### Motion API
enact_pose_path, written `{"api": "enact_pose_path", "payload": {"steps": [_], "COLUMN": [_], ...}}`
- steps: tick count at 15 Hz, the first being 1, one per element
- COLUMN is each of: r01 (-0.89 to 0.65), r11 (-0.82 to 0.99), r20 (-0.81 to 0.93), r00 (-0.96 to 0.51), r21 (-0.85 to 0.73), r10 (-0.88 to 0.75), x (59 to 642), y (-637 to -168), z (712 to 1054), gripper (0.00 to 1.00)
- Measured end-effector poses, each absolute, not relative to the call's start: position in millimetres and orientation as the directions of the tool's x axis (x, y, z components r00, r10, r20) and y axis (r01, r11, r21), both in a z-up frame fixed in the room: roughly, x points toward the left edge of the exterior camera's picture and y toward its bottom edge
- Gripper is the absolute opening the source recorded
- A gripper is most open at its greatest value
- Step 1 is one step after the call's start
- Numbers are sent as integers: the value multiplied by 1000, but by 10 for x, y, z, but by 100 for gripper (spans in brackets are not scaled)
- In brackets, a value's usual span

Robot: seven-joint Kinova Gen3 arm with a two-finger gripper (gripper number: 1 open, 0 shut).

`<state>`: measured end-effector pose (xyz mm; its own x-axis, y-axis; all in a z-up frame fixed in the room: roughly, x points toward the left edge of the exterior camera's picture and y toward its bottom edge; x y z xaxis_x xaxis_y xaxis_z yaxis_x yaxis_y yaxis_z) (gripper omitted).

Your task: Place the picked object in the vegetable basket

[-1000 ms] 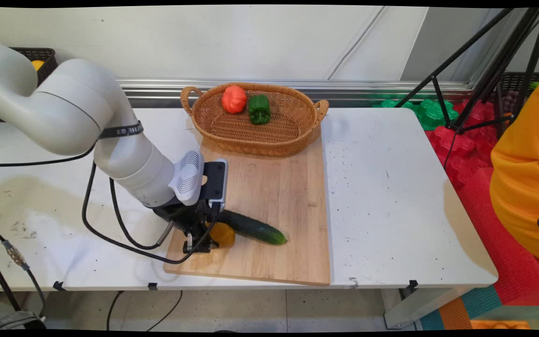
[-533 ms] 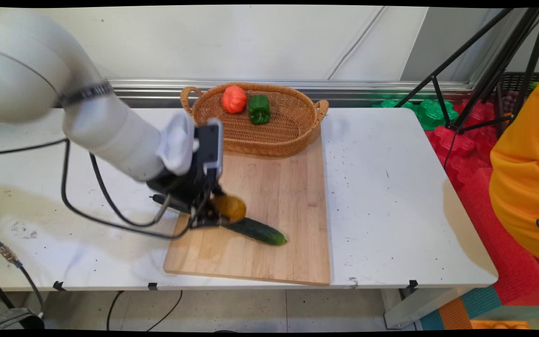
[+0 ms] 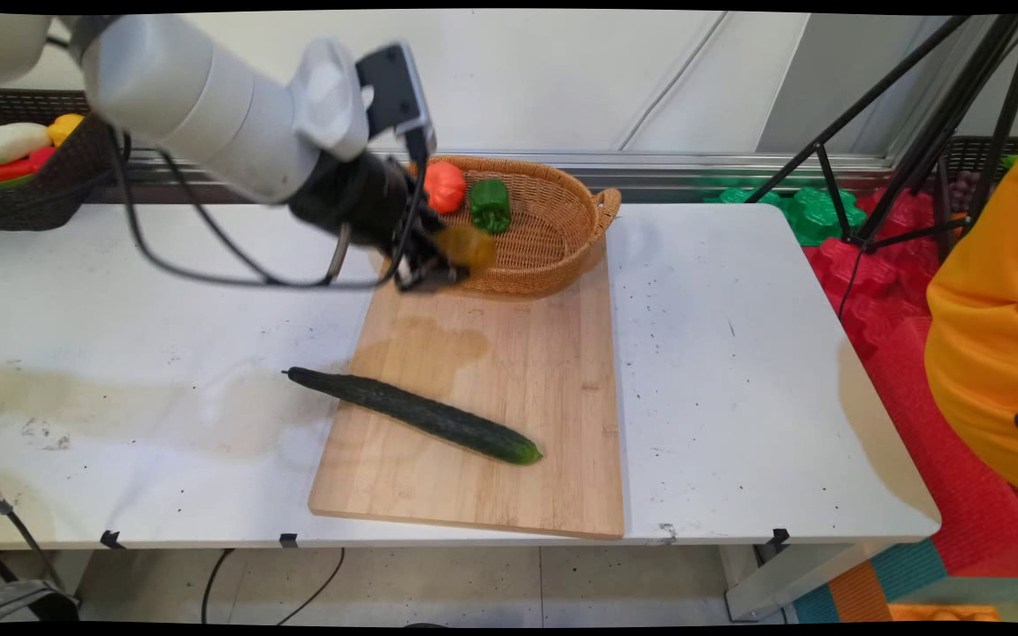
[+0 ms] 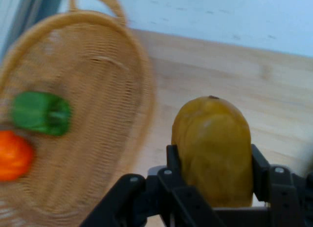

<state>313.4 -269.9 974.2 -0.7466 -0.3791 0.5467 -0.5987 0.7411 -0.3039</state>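
Two black fingers point(image 4: 172, 163) of the gripper point(image 3: 447, 262) are clamped on either side of a yellow mango-like fruit point(image 4: 212, 148), which is held off the wood, just at the near rim of the wicker basket point(image 3: 553, 238); from where I stand the fruit hangs over the far end of the cutting board point(image 3: 518, 371), right beside the basket's wall. An orange pepper point(image 3: 445, 185) and a green pepper point(image 3: 490, 206) lie in the basket's far part, close together; the nearer part of its floor looks bare. A long cucumber point(image 3: 416, 415) lies well apart, aslant across the board's left edge, its stem end out on the white table point(image 3: 721, 353). To carry such a rounded, smooth-looking fruit well, I'd judge the squeeze should be firm and the hand kept level; it should also ride high enough to clear the woven rim, since a knock there could twist it loose.
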Motion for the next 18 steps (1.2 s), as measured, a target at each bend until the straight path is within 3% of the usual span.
{"api": "enact_pose_path", "payload": {"steps": [7, 18], "r01": [-714, -796], "r11": [617, 519], "r20": [560, 500], "r00": [-675, -602], "r21": [-332, -312], "r10": [-480, -622], "x": [3441, 4004], "y": [-3406, -4431], "z": [9733, 9160], "gripper": [0, 0]}}
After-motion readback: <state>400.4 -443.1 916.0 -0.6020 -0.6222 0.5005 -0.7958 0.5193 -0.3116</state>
